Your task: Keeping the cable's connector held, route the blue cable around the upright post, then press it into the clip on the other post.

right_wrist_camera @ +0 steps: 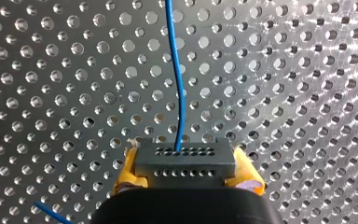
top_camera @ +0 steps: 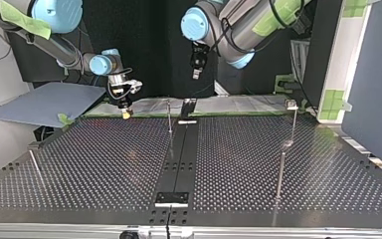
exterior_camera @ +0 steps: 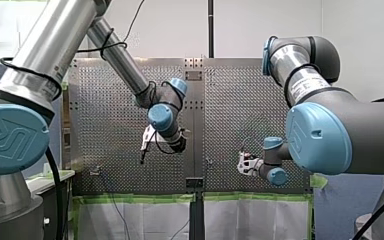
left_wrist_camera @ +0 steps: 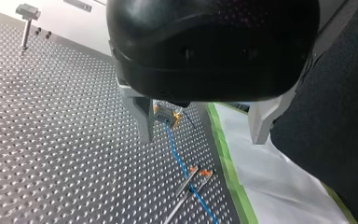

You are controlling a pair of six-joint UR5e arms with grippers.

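Perforated table (right_wrist_camera: 307, 70) lies beneath connector (right_wrist_camera: 185, 161) in right jaws.

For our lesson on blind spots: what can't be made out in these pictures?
Blue cable: leaves the connector, far end cut off at the right wrist view's edge; too thin to show in the top view.
Clip on the far post: too small for detail in the left wrist view.

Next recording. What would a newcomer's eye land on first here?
The blue cable, a bright line over the perforated table, runs straight ahead from the dark connector clamped between my right gripper's yellow pads. Next comes my left gripper, open above the table with nothing between its metal fingers.
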